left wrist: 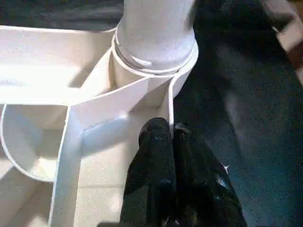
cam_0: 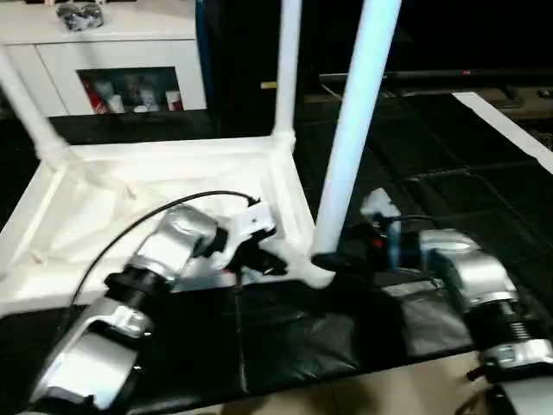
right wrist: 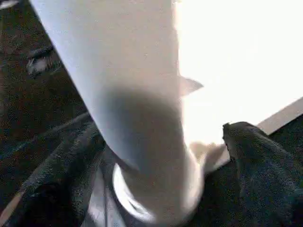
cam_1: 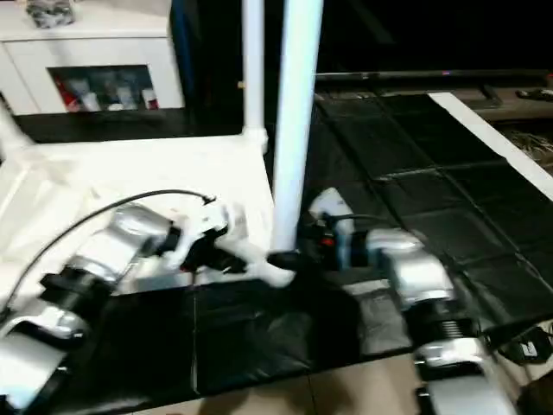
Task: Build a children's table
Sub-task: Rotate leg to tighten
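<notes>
The white tabletop (cam_0: pixel 173 173) lies upside down on the black mat, ribs facing up. Three white legs stand upright in its corner sockets: far left (cam_0: pixel 26 104), far right (cam_0: pixel 288 69) and near right (cam_0: pixel 359 130). My right gripper (cam_0: pixel 333 259) is at the foot of the near right leg (right wrist: pixel 137 94), open, one black finger (right wrist: pixel 255 165) on each side with a gap showing. My left gripper (cam_0: pixel 272 259) reaches over the tabletop to the same corner. Its fingers (left wrist: pixel 156 156) are shut on the thin rim wall just below the socket (left wrist: pixel 151 71).
A white cabinet (cam_0: pixel 112 52) with a glass door stands at the back left. Black floor mats (cam_0: pixel 432 173) spread to the right, crossed by a white strip (cam_0: pixel 510 130). A black cable (cam_0: pixel 130 225) arcs over my left forearm. Bare floor shows at the near edge.
</notes>
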### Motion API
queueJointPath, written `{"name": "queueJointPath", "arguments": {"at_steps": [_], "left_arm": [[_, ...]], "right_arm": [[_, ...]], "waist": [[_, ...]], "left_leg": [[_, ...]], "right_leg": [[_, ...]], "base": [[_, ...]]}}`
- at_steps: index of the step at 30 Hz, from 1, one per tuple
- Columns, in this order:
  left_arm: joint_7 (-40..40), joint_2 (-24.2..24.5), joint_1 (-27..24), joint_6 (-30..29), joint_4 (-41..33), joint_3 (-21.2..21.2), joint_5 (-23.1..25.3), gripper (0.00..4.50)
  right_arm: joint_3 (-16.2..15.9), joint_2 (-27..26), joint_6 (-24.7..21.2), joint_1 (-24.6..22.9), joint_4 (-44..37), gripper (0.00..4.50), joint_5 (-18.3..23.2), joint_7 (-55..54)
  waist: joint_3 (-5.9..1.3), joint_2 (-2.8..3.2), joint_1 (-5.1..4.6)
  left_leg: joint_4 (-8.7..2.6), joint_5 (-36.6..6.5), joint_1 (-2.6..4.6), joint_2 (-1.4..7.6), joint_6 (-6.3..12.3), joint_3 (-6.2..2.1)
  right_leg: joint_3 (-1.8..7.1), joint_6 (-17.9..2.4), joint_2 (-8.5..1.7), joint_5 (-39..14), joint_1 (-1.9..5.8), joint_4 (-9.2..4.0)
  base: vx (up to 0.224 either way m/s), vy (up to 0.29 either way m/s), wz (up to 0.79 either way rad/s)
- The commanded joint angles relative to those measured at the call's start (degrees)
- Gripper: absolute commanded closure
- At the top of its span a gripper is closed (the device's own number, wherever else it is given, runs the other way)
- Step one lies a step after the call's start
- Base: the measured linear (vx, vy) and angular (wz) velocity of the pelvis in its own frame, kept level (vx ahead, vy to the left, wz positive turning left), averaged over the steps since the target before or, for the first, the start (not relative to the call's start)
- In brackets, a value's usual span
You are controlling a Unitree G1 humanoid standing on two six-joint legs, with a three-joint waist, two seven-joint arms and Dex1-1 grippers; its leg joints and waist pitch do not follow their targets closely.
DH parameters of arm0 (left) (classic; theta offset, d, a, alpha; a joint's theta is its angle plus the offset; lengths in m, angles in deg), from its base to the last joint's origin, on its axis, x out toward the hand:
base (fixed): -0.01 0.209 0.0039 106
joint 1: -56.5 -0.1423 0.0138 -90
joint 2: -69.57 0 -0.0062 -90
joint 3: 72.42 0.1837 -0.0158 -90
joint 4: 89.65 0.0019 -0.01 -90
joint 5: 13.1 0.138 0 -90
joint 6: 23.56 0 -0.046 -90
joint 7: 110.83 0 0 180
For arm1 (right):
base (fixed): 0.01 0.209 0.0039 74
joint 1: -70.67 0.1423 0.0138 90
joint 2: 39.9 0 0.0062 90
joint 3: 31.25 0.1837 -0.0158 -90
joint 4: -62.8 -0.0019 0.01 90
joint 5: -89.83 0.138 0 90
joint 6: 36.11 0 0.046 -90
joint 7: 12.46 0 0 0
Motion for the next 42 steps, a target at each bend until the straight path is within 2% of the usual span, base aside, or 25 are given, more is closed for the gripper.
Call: {"name": "queueJointPath", "arguments": {"at_steps": [1,6,10,12,14,17,20,23,25,28,31,39,42], "left_arm": [[5.06,0.35,-0.09,1.61,-2.29,2.27,-0.77,4.5],[8.25,1.46,-0.41,2.63,-3.29,3.48,-0.84,4.5],[9.88,2.11,-0.57,3.98,-3.4,4.36,-0.75,4.5],[10.09,2.16,-0.61,4.14,-3.43,4.48,-0.7,4.5],[10.26,2.16,-0.68,4.29,-3.46,4.58,-0.58,4.5],[10.17,1.98,-0.54,4.36,-3.43,4.79,-0.52,4.5],[10.12,1.91,-0.44,4.48,-3.36,4.9,-0.59,4.5],[10.06,1.92,-0.37,4.74,-3.14,4.96,-0.6,4.5],[9.93,1.95,-0.38,4.8,-3.12,5.04,-0.61,4.5],[9.75,1.99,-0.51,4.82,-3.14,5.02,-0.55,4.5],[9.49,2.02,-0.64,4.9,-3.11,5.01,-0.44,4.5],[7.71,1.75,-0.79,4.35,-2.58,4.75,-0.14,4.5],[5.13,0.51,-0.78,3.04,-1.81,4.02,-0.21,4.5]], "right_arm": [[-1.08,0.57,1.04,0.22,-0.67,0.07,0.21,3.21],[-1.51,0.24,1.33,0.37,-0.76,0.07,1.67,7.05],[-2.34,-0.39,2.96,0.57,-0.1,0.44,2.09,8.61],[-2.63,-0.46,2.9,0.58,-0.01,0.51,2.21,9.15],[-3.07,-0.56,2.6,0.48,-0.1,0.81,2.33,10.05],[-3.42,-0.91,2.86,0.47,0.15,0.89,2.11,10.71],[-3.85,-1.26,2.73,0.61,0.43,1.25,2.26,11.17],[-4.1,-1.48,2.65,0.8,0.79,1.35,2.36,11.51],[-4.26,-1.69,2.56,0.97,1.08,1.69,2.29,11.85],[-4.46,-1.71,2.25,1.14,1.24,1.74,2.38,12.27],[-4.52,-1.76,2.21,1.24,1.43,2.11,2.38,12.46],[-5.06,-1.92,1.75,0.46,0.63,2.36,2.5,12.82],[-4.62,-2.24,0.28,-1.38,-1.64,2.38,3.73,12.58]], "waist": [[-3.6,0.09,0.0],[-3.51,0.22,0.36],[-3.59,0.15,0.55],[-3.61,0.17,0.63],[-3.59,0.27,0.71],[-3.62,0.15,0.84],[-3.71,0.17,1.02],[-3.69,0.16,1.27],[-3.66,0.18,1.33],[-3.67,0.07,1.38],[-3.68,0.17,1.43],[-3.64,0.2,1.37],[-3.66,0.23,1.5]], "left_leg": [[-3.17,-8.01,-0.59,0.97,4.43,0.52],[-3.29,-9.1,-0.45,1.08,3.85,0.48],[-3.25,-8.63,-0.54,1.05,3.59,0.48],[-3.24,-8.49,-0.51,1.03,3.51,0.48],[-3.24,-8.5,-0.52,1.03,3.44,0.49],[-3.23,-8.4,-0.49,1.02,3.36,0.49],[-3.19,-7.89,-0.46,1.06,3.32,0.5],[-3.21,-8.03,-0.41,1.09,3.3,0.52],[-3.24,-8.17,-0.42,1.07,3.12,0.5],[-3.24,-8.02,-0.49,1.07,3.12,0.47],[-3.21,-8.0,-0.42,1.04,3.05,0.49],[-3.25,-8.54,-0.43,1.01,2.81,0.47],[-3.23,-8.4,-0.39,1.02,2.81,0.45]], "right_leg": [[2.74,-12.92,-2.89,-11.64,3.75,-3.5],[2.7,-12.8,-2.9,-13.35,3.6,-3.63],[2.72,-12.67,-2.93,-12.7,3.65,-3.49],[2.72,-12.66,-2.9,-12.67,3.65,-3.46],[2.73,-12.59,-2.88,-12.75,3.64,-3.52],[2.72,-12.39,-2.87,-12.94,3.65,-3.49],[2.75,-12.49,-2.88,-12.28,3.62,-3.39],[2.75,-12.53,-2.9,-12.24,3.58,-3.37],[2.75,-12.39,-2.91,-12.72,3.57,-3.42],[2.76,-12.08,-2.93,-12.89,3.62,-3.38],[2.77,-11.91,-2.93,-13.22,3.57,-3.41],[2.75,-11.47,-2.88,-14.2,3.59,-3.54],[2.76,-11.49,-2.84,-13.81,3.59,-3.49]], "base": [[0.0,0.0,0.0],[0.0,0.0,0.0],[0.0,0.0,0.0],[0.0,0.0,0.0],[0.0,0.0,0.0],[0.0,0.0,0.0],[0.0,0.0,0.0],[0.0,0.0,0.0],[0.0,0.0,0.0],[0.0,0.0,0.0],[0.0,0.0,0.0],[0.0,0.0,0.0],[0.0,0.0,0.0]]}}
